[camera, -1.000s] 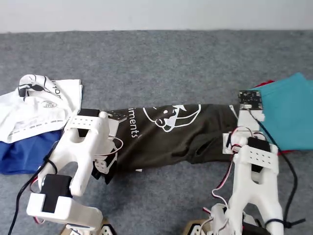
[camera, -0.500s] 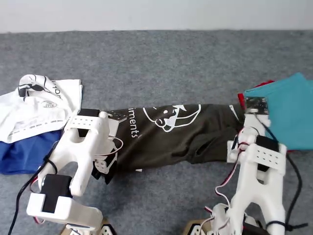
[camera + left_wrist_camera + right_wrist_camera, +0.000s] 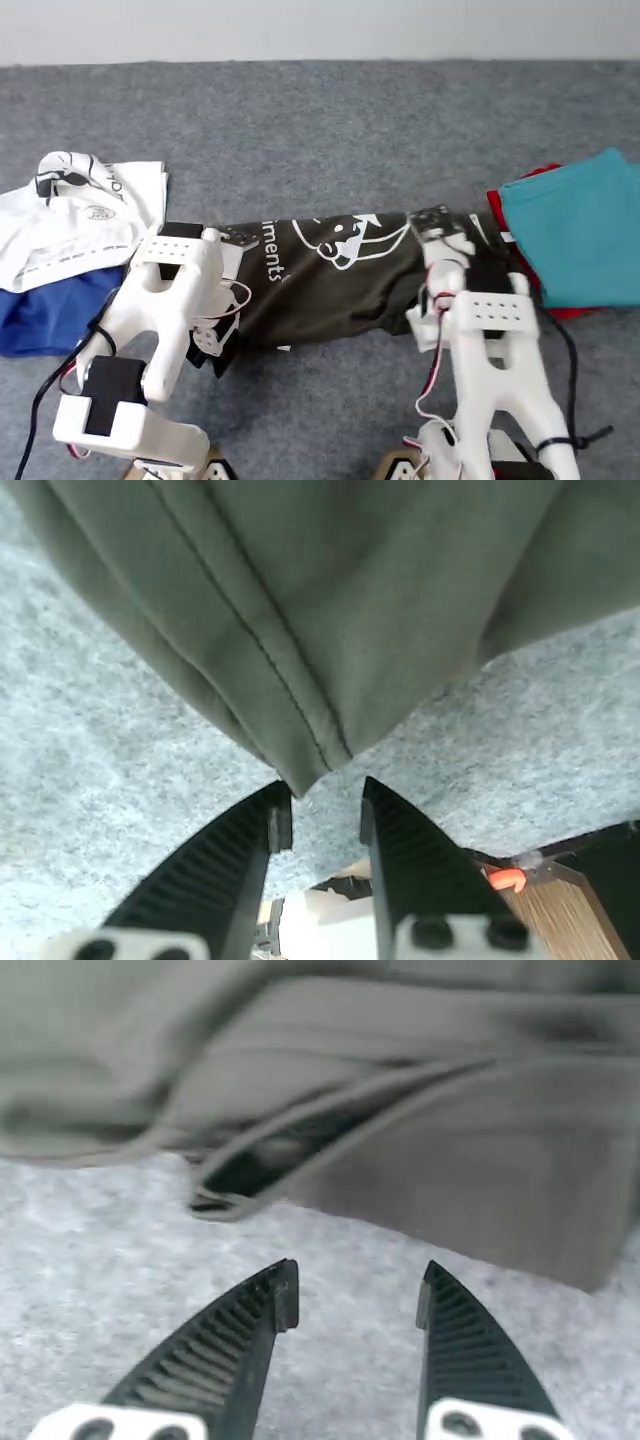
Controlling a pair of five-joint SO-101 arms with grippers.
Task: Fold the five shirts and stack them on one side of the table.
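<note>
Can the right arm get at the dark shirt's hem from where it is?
Probably yes: the right gripper is open just short of the dark shirt, with only bare table between.

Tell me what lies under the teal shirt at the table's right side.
A red shirt lies under the teal shirt; only its edge peeks out. The rest of it, and anything else beneath, is covered.

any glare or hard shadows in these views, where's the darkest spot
High view: even light, no glare on the table, just a faint shadow along the near edge of the dark shirt. Left wrist view: table bright, shirt evenly lit just past the left gripper. Right wrist view: darkest spot is inside the shirt's open fold, ahead of the right gripper.
</note>
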